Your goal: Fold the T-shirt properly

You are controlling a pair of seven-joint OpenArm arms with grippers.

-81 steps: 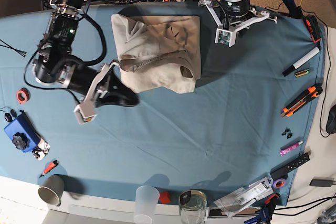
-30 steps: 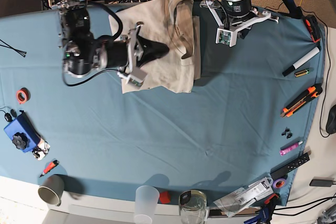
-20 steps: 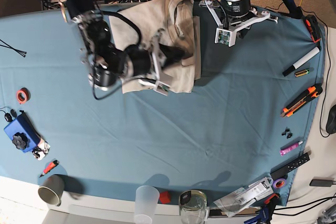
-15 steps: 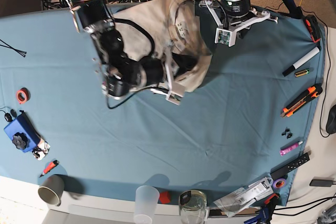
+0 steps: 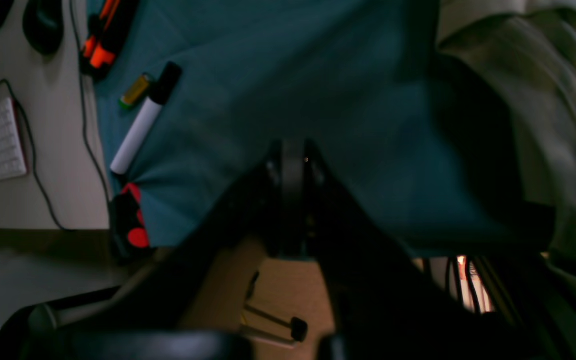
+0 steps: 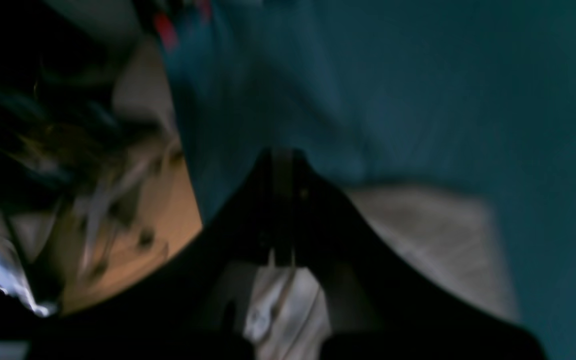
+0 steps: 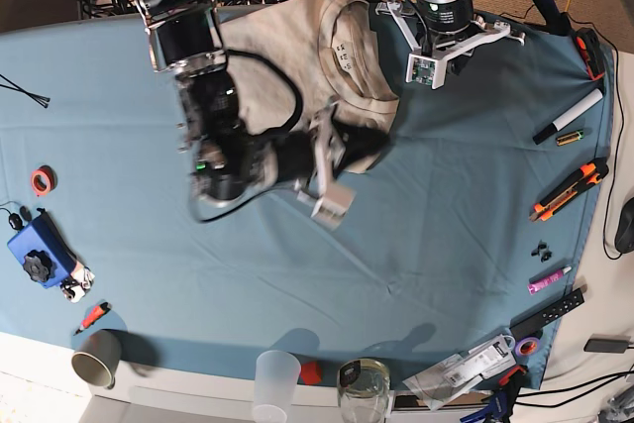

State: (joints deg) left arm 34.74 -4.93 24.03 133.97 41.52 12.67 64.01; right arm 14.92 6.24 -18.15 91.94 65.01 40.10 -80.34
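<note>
Beige T-shirt, bunched beside left gripper, jaws unclear. Right gripper apparently shut but empty above shirt. Risk: weak pinch; fabric slipping, crumpling.

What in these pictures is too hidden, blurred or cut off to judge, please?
- T-shirt in the base view: its lower left part is hidden under the right arm, its top cut off by clutter.
- Right gripper: the right wrist view is smeared by motion; the jaws look closed on nothing, but the grip itself is unclear.
- Left gripper: dark in the left wrist view, so its fingertips are hard to separate.
- The neck label: too small to read.
</note>
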